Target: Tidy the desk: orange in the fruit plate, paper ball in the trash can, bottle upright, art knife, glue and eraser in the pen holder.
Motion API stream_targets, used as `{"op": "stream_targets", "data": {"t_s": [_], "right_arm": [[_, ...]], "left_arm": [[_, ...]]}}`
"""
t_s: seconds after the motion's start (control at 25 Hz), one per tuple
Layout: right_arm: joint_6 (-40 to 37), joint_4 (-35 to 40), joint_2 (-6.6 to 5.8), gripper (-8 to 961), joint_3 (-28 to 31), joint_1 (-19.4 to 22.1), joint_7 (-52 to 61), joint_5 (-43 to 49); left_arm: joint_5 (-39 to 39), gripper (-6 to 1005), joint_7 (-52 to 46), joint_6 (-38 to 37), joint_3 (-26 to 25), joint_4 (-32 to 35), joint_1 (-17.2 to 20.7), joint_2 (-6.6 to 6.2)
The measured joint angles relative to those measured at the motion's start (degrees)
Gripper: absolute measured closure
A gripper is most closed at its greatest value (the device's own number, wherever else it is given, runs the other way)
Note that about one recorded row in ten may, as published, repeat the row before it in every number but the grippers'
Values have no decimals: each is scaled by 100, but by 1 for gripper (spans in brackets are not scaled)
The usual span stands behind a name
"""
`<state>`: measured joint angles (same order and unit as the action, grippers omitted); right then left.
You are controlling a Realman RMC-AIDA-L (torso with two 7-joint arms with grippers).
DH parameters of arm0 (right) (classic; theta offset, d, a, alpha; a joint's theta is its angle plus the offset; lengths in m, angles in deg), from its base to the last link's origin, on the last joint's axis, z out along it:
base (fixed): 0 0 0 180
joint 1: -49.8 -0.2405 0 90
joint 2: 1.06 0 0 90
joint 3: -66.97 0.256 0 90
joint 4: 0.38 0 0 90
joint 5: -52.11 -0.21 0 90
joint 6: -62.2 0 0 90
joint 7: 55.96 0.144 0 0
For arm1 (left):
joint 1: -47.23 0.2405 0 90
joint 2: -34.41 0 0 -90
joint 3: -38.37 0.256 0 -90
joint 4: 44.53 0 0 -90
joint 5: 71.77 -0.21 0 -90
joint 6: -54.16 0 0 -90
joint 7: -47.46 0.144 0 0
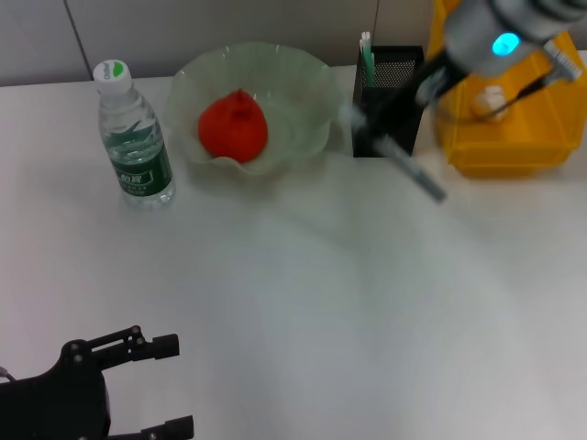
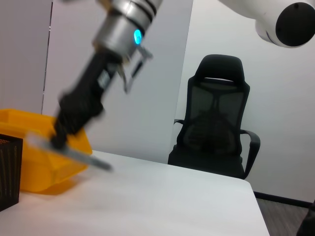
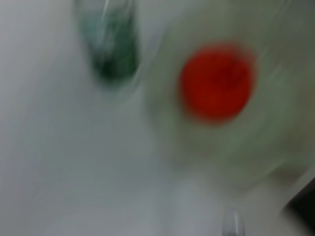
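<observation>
Left gripper point(image 1: 156, 385): nearest the head cam, parked low at the near-left desk point(image 1: 303, 302) edge; jaws spread wide, nothing between them.
Right gripper point(image 1: 390, 124): up at the far right, just in front of the pen holder point(image 1: 393, 87); jaws closed on a long thin grey tool point(image 1: 415, 171), probably the art knife, but blurred so I cannot be sure.
Key relation: tool's long axis runs diagonal, lower end toward the near-right, upper end at the jaws beside the holder's mouth. Holder is just behind/above the jaws; right arm is much nearer than left.
Judgement: to go in, tool needs tipping more upright and a small shift over the opening.
Orange point(image 1: 234, 126): already in the fruit plate point(image 1: 307, 78).
Bottle point(image 1: 135, 137): upright, left of the plate.
Paper ball point(image 1: 489, 101): seems to lie in the yellow trash can point(image 1: 509, 151).
Glue, eraser: not on the desk; a green-white stick point(image 1: 367, 57) stands in the holder.
</observation>
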<state>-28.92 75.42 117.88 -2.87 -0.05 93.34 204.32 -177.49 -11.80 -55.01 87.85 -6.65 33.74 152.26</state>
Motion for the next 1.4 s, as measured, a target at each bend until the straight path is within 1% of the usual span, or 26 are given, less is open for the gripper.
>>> {"op": "stream_targets", "data": {"t_s": [0.12, 0.24, 0.32, 0.36, 0.4, 0.44, 0.48, 0.52, 0.56, 0.64, 0.68, 0.76, 0.8, 0.84, 0.96, 1.4], "right_arm": [[502, 408, 2, 828, 442, 207, -433, -152], [1214, 444, -2, 828, 597, 432, -831, -468], [1727, 325, -2, 827, 643, 571, -1090, -727], [2137, 194, -1, 827, 651, 671, -1320, -933], [2137, 194, -1, 827, 651, 671, -1320, -933], [2521, 60, 6, 827, 644, 764, -1609, -1127], [2521, 60, 6, 827, 644, 764, -1609, -1127], [2896, -106, 10, 827, 631, 851, -1933, -1338], [2896, -106, 10, 827, 631, 851, -1933, -1338], [3292, -437, 11, 827, 638, 909, -2345, -1583], [3292, -437, 11, 828, 638, 909, -2345, -1583], [3590, -786, 7, 828, 636, 915, -2632, -1710], [3590, -786, 7, 828, 636, 915, -2632, -1710], [3775, -947, 13, 828, 599, 927, -2808, -1745], [3993, -1159, 22, 828, 572, 952, -3011, -1842], [4446, -1483, 20, 827, 575, 1070, -3432, -2104]], "left_arm": [[0, 197, 1, 1, 0, 0, 7, 0], [0, 197, 3, 7, 0, 0, 13, 8], [2, 197, 3, 8, 0, 0, 13, 9], [8, 197, -6, 12, 0, 0, 13, 9], [8, 197, -6, 12, 0, 0, 13, 9], [10, 197, -16, 13, 0, 0, 13, 9], [11, 197, -35, 14, -3, 0, 11, 9], [13, 197, -43, 14, -6, 0, 10, 9], [14, 197, -52, 14, -7, 0, 9, 9], [32, 197, -64, 14, -9, 0, 13, 9], [32, 197, -64, 14, -9, 0, 13, 9], [38, 197, -72, 16, -9, 0, 23, 9], [38, 197, -72, 16, -9, 0, 23, 9], [41, 197, -76, 16, -9, 0, 25, 9], [42, 197, -82, 11, -15, 0, 24, 10], [54, 197, -85, 13, -17, 0, 18, 18]]}}
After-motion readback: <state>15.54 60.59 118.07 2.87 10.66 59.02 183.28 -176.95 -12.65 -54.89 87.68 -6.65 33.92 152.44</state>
